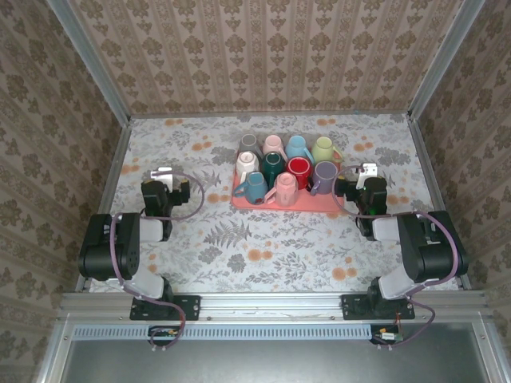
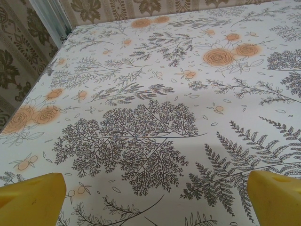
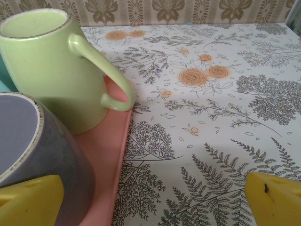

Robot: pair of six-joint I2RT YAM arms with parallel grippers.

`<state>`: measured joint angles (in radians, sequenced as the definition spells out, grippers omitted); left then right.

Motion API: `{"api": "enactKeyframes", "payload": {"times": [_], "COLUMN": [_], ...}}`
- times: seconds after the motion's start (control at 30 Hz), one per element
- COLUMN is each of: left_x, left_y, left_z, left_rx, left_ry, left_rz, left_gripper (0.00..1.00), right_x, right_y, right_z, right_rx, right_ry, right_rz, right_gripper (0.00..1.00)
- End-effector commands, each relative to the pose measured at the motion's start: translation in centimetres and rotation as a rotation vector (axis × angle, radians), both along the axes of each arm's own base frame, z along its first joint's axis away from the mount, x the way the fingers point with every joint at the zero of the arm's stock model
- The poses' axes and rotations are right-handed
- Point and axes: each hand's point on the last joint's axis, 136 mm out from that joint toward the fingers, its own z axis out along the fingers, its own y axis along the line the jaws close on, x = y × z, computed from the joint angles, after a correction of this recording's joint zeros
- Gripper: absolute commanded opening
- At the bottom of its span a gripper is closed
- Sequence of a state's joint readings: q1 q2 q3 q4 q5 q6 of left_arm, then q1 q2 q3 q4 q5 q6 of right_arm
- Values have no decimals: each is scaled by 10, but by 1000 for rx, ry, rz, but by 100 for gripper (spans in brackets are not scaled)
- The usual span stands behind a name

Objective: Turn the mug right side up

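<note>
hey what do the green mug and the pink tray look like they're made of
Green mug: likely glazed ceramic; soft sheen, rough whitish ring at its top edge. Pink tray: probably plastic; smooth, matte, uniform colour, thin lip.

- The table cover (image 2: 141,117) looks like smooth printed cloth or paper, a bit dull.
- The green mug (image 3: 56,75) looks like pottery, smooth and a little shiny. The ring around its top end is white and rough.
- The grey-purple mug (image 3: 28,141) looks like pottery too, smooth, with the same rough white ring.
- The pink tray (image 3: 110,155) looks like smooth, dull plastic.
- The fingers (image 2: 30,200) of the left gripper (image 2: 155,188) look like smooth yellow plastic.
- The walls (image 1: 263,56) look like dull patterned paper.
- The front rail (image 1: 271,306) is pale grey metal.
</note>
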<state>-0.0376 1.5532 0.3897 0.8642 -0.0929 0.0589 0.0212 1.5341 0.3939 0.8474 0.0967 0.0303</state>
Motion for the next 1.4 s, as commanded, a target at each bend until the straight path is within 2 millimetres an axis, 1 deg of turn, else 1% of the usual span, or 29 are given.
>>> {"api": "enactKeyframes", "payload": {"times": [0.0,0.53,0.63,0.73,0.83,0.9,0.97,1.0,1.03,1.07,1.1,1.17,1.2,1.23,1.27,1.3,1.33,1.37], "left_x": [4,3,-2,-7,-9,-11,-15,-19,-22,-26,-33,-56,-71,-82,-95,-108,-118,-129], "left_y": [-3,-4,6,8,5,-1,-12,-20,-29,-43,-60,-102,-123,-136,-147,-153,-156,-156], "left_z": [11,11,16,27,56,80,111,129,142,160,172,197,204,207,205,203,201,199], "left_rx": [-6,4,49,62,138,159,148,116,60,-24,-74,-137,-145,-146,-146,-141,-122,-95], "left_ry": [-35,-39,-67,-85,-86,-145,-218,-257,-289,-328,-341,-335,-318,-294,-231,-161,-106,-55], "left_rz": [-15,-7,101,121,169,165,142,128,115,70,-1,-170,-250,-301,-343,-369,-378,-382], "left_gripper": [100,100,100,100,100,100,100,100,100,100,100,100,100,100,100,100,100,100], "right_x": [6,5,2,-6,-9,-14,-21,-25,-29,-33,-39,-55,-65,-74,-84,-95,-102,-108], "right_y": [1,1,1,-3,3,12,22,25,32,46,62,99,119,133,149,160,165,166], "right_z": [7,9,13,32,69,102,134,152,166,181,192,210,216,221,227,231,232,233], "right_rx": [6,10,16,9,-30,34,87,120,162,201,213,203,218,241,270,288,298,299], "right_ry": [-19,-30,-45,-59,-90,-181,-245,-264,-273,-274,-259,-212,-186,-161,-131,-87,-45,5], "right_rz": [1,6,4,-19,-31,-15,14,22,46,103,166,284,352,407,470,502,497,461], "right_gripper": [100,100,100,100,100,100,100,100,100,100,100,100,100,100,100,100,100,100]}}
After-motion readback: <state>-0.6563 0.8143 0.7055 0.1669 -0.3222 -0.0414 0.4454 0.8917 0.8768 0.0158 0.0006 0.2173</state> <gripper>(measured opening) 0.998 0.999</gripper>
